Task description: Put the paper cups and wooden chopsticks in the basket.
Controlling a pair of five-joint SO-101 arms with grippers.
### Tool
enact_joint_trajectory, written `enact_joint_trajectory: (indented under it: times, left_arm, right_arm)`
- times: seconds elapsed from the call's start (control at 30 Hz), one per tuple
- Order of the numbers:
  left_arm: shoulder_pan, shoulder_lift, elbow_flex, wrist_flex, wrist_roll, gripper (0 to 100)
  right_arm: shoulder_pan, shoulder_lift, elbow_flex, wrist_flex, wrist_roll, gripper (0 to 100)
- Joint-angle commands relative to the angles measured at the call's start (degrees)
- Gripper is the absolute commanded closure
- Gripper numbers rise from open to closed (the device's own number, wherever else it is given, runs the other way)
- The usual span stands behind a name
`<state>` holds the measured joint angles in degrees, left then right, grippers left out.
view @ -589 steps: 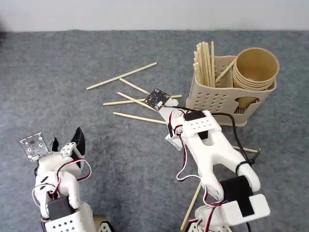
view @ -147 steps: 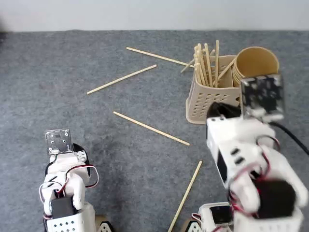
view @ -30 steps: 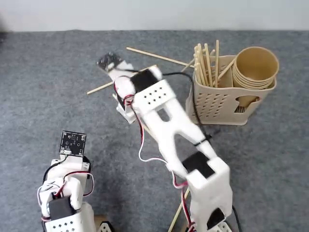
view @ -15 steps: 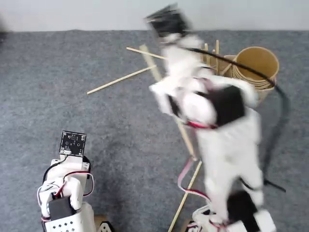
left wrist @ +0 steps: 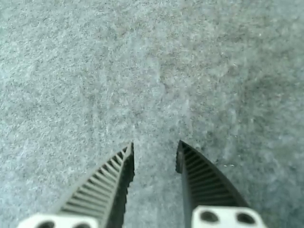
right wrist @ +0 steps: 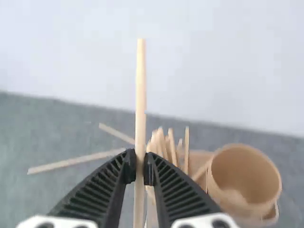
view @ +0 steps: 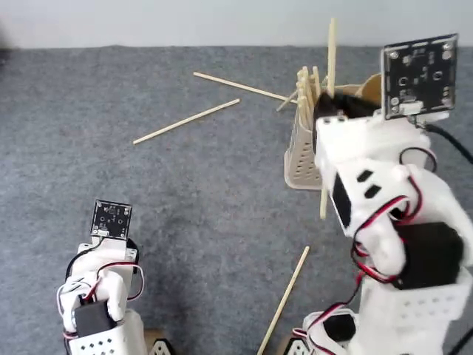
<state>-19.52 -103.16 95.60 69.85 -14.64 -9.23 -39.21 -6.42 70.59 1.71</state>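
Observation:
My right gripper [right wrist: 137,164] is shut on a wooden chopstick [right wrist: 139,90] that stands upright in its jaws. From above, that chopstick [view: 329,89] rises beside the beige basket [view: 299,159], with the right arm [view: 377,170] held high over it. The basket holds several chopsticks [right wrist: 166,140] and a stack of paper cups [right wrist: 242,178], mostly hidden by the arm in the high view. Three more chopsticks lie on the grey mat: one far [view: 240,86], one at the middle left [view: 186,121], one near [view: 284,299]. My left gripper [left wrist: 155,152] is open above bare mat.
The left arm [view: 100,296] sits folded at the near left corner. A pale wall [view: 148,22] runs along the far edge of the grey mat [view: 148,192].
The right arm has lifted a chopstick off the mat's middle and swung it right and up, beside the basket. The left arm has moved a little down and sideways, and its gripper has partly closed.

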Motion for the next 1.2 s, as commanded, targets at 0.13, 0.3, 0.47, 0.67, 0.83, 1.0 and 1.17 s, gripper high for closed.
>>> enact_joint_trajectory:
  times: [0.13, 0.3, 0.47, 0.67, 0.83, 1.0, 1.17]
  left_arm:
    - [-0.18, -0.53, -0.22, -1.14, -0.53, 86]
    - [-0.18, -0.53, -0.22, -1.14, -0.53, 86]
    - [-0.18, -0.53, -0.22, -1.14, -0.53, 86]
    - [-0.18, -0.53, -0.22, -1.14, -0.53, 86]
    - [-0.18, -0.53, -0.22, -1.14, -0.53, 86]
    - [-0.18, -0.53, -0.22, -1.14, -0.53, 86]
    - [-0.18, -0.53, -0.22, -1.14, -0.53, 86]
  right_arm:
    - [4.26, -4.79, 22.15, -40.66, -0.09, 99.1]
    - [6.73, -4.09, 32.09, -58.07, -0.09, 99.1]
    - [7.87, -1.10, 36.13, -63.43, 0.00, 99.1]
    - [7.78, 1.19, 36.31, -56.48, 0.00, 93.1]
    - [7.52, -0.13, 30.59, -45.85, -0.44, 79.2]
    - [5.23, -3.91, 25.32, -30.02, -0.53, 87.6]
    - [2.15, -7.78, 24.18, -11.47, -4.13, 89.8]
